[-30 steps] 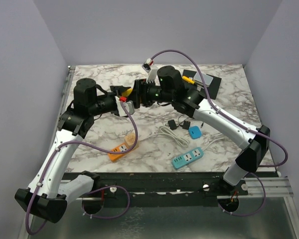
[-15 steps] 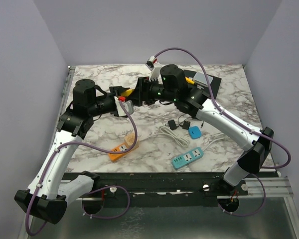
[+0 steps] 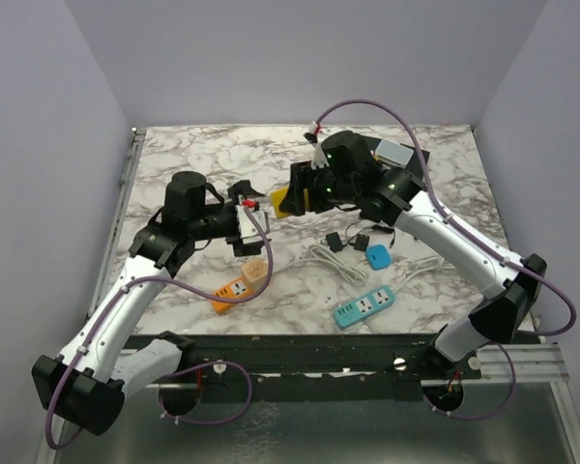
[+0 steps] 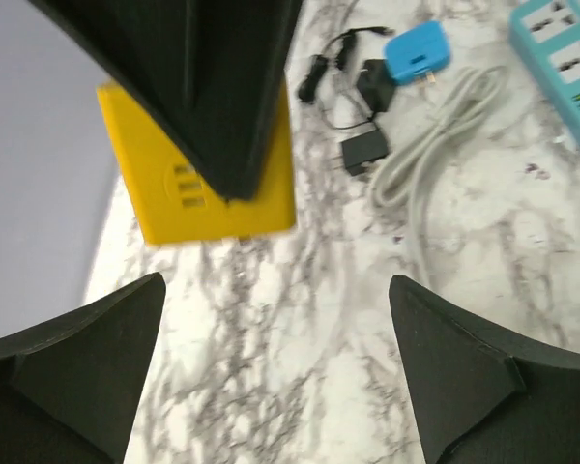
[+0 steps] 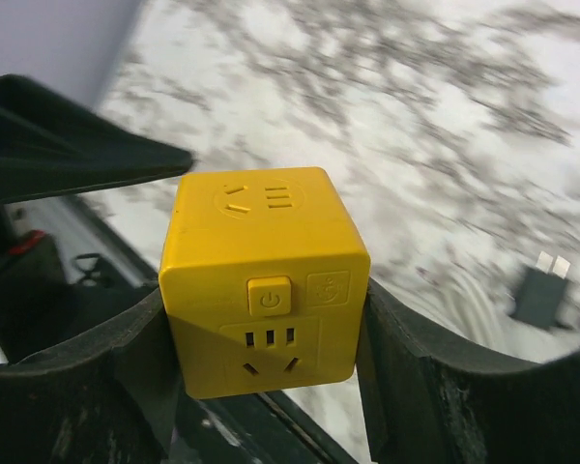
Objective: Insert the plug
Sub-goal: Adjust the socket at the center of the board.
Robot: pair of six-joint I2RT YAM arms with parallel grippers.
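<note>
black two-pin plug (image 5: 539, 290): loose on white marble-pattern table (image 3: 193, 155), beside coiled white cable (image 4: 435, 135), apart from both grippers. yellow cube socket block (image 5: 266, 242): aloft, pinched side to side by right gripper (image 5: 266, 329). left gripper (image 4: 275, 290): spread, empty. advised: hold cube steady, socket face unobstructed; fetch plug, square pins to slots before pressing.
</note>
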